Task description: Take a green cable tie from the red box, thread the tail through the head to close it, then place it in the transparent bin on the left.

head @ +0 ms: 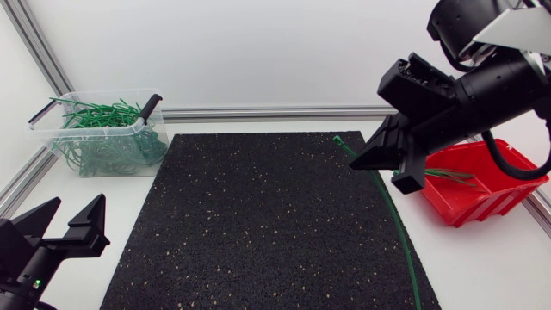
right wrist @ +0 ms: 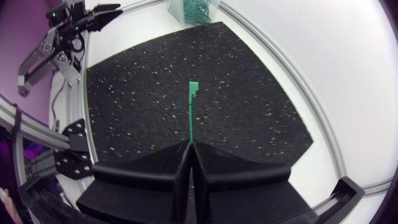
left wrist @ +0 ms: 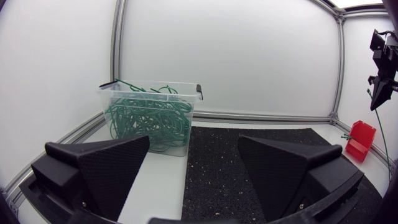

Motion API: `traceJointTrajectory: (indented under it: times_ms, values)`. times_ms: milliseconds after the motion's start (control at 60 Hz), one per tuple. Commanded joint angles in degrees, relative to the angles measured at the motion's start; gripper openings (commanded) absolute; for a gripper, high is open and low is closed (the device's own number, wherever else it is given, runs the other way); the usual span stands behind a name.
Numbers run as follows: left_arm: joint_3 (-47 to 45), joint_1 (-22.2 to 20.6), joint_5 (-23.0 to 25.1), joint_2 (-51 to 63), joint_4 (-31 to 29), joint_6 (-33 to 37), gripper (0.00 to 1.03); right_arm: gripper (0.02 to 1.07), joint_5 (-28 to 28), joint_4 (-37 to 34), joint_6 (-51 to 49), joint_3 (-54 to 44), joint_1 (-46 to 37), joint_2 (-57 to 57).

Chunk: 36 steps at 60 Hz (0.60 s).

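Surface: a white table (head: 482, 267) framed by aluminium rails, with a black speckled mat (head: 258, 224) lying across its middle.
Transparent bin (head: 86, 128): stands at the far left corner, just off the mat's corner. Its top is open and it has dark latches at both ends.
Bin contents: a loose tangle of green cable ties (head: 108, 148) fills most of it, with a few loops poking above the rim.
Red box (head: 482, 196): sits on the right side of the table, beside the mat's right edge and partly hidden under the right arm.
Red box contents: a few green ties (head: 449, 176) lie inside, showing past the arm.
Right gripper (head: 355, 161): raised above the mat's right edge with its fingers pressed together on one green cable tie (right wrist: 190, 118).
Held tie: its square head sticks out ahead of the fingertips. The long tail hangs away below the gripper, along the mat's right border. Whether the tail touches the mat cannot be told.
Left gripper (head: 71, 215): raised at the near left corner, beside the mat, with its fingers spread wide and nothing between them. It points towards the transparent bin.
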Motion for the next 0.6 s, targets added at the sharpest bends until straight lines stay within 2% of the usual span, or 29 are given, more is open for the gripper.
traceJointTrajectory:
  times_ms: [0, 200, 383, 433, 583]
  values:
    - [-1.94, -1.4, -0.25, -0.23, -3.17, 0.03, 0.99, 0.08, -4.79, -0.56, 6.06, -1.64, 0.45, 2.88]
    - [-2.55, -2.11, -0.25, -0.32, 0.87, 2.23, 0.99, 0.08, -18.41, 2.96, 11.07, -2.87, 0.19, 8.5]
    - [0.26, -2.19, 0.1, 4.16, 2.72, 2.05, 0.99, 0.08, -27.2, 6.48, 13.89, -3.22, 1.24, 12.19]
    - [2.1, -1.84, 1.77, 8.29, 3.6, 1.26, 0.99, 0.08, -29.4, 8.23, 15.73, -4.19, 2.12, 12.81]
    - [7.82, 2.46, 11.79, 16.91, 3.95, -1.38, 0.99, 0.08, -31.25, 17.2, 23.73, -7.97, 4.41, 12.02]
